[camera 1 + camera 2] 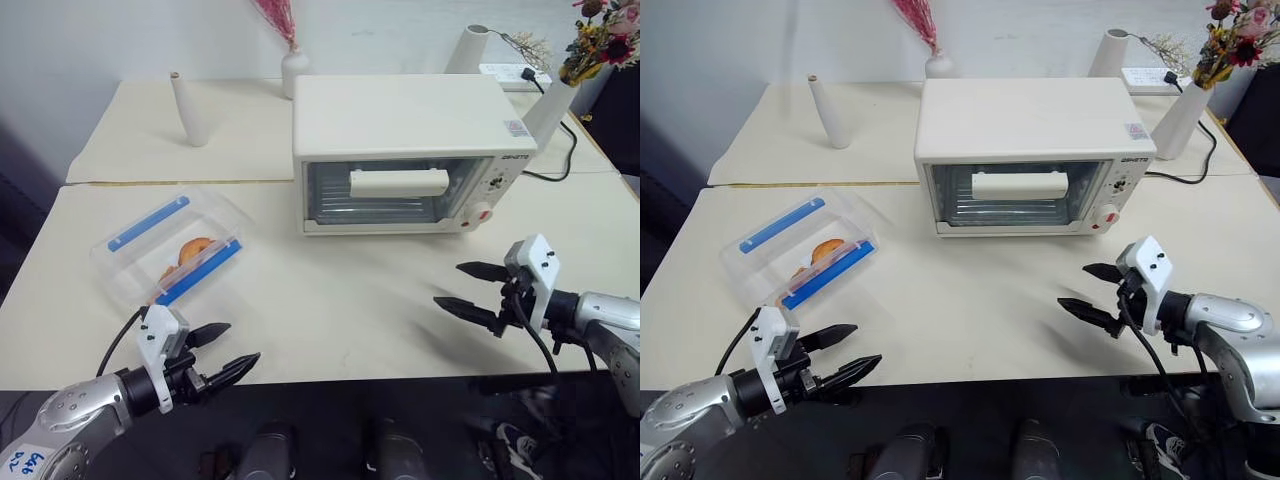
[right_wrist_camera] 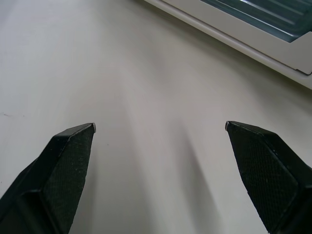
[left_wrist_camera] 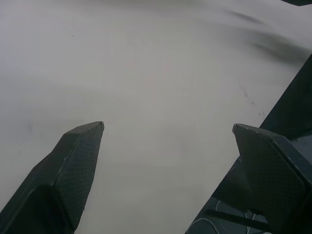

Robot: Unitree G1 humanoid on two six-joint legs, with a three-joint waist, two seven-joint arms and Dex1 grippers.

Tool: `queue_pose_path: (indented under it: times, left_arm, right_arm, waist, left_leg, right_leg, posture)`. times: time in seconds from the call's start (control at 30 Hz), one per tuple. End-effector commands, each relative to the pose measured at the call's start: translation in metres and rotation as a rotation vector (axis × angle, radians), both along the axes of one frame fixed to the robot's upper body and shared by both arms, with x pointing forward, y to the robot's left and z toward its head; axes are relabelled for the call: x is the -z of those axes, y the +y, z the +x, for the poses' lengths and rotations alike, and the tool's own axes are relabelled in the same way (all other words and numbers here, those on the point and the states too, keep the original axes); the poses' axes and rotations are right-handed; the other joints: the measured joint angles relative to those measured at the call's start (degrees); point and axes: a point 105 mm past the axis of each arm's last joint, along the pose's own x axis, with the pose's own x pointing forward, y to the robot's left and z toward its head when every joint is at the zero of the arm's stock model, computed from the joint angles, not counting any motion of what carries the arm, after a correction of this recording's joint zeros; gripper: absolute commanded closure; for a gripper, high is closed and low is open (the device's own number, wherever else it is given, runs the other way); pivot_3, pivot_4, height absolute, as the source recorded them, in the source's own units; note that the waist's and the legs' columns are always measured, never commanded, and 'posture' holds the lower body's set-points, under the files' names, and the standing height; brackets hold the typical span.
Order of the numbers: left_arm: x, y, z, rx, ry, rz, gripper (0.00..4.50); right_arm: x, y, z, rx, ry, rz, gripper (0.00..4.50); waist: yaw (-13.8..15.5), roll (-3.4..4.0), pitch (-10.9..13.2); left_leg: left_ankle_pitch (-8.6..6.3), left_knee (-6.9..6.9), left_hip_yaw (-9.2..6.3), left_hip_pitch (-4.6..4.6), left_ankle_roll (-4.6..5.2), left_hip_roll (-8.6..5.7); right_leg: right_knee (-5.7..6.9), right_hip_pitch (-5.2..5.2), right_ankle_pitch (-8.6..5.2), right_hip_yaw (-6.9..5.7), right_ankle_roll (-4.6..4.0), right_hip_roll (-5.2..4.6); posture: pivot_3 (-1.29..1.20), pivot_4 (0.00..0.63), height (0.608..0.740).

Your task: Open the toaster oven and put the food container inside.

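Both grippers empty, jaws wide apart, oven door shut.

Our left gripper [image 1: 222, 351] hovers near the table [image 1: 330, 300] edge, just before the food container [image 1: 170, 248]; the right gripper [image 1: 472, 288] faces the toaster oven [image 1: 405, 150] w/ its handle [image 1: 398, 182] untouched, probably ready to pull it.

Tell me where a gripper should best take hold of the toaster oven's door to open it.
Probably the wide cream bar handle across the glass door of the toaster oven. It stands proud of the glass and runs level, so come from the front, one finger above and one below. The open right gripper is nearer.
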Motion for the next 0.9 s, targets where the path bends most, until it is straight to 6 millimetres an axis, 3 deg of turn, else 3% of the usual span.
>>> queue_pose_path:
  times: [0.03,0.37,0.63,0.9]
  left_arm:
    - [-0.004,-0.003,0.0,0.005,-0.041,0.019,0.0]
    - [-0.007,0.002,0.01,-0.061,-0.056,-0.018,0.0]
    - [-0.023,-0.002,0.015,-0.046,-0.097,-0.091,0.0]
    - [-0.092,-0.01,0.009,0.181,-0.145,-0.2,0.0]
  right_arm:
    - [-0.01,0.01,0.0,-0.033,-0.047,0.005,0.04]
    - [-0.009,0.011,0.0,-0.024,-0.048,0.01,0.04]
    - [-0.011,0.017,-0.001,-0.039,-0.044,0.022,0.04]
    - [-0.043,0.03,0.022,-0.064,-0.113,0.125,0.04]
  waist:
    - [0.0,0.0,0.0]
    - [0.0,0.0,0.0]
    - [0.0,0.0,0.0]
    - [-0.2,-0.03,0.0]
  left_leg:
    - [0.0,0.0,0.0,0.0,0.0,0.0]
    - [0.0,0.0,-0.01,0.0,0.0,0.0]
    - [0.0,0.0,-0.02,0.0,0.0,0.0]
    - [0.04,0.03,-0.09,0.02,-0.07,0.07]
  right_leg:
    - [0.0,0.0,0.0,0.0,0.0,0.0]
    - [0.01,0.0,0.0,0.0,0.0,0.0]
    - [0.02,0.0,0.0,0.0,0.0,0.0]
    - [0.12,-0.01,0.0,0.02,0.0,0.0]
  posture:
    - [0.0,0.15,0.74]
    - [0.0,0.15,0.74]
    - [0.0,0.15,0.74]
    - [0.0,0.15,0.74]
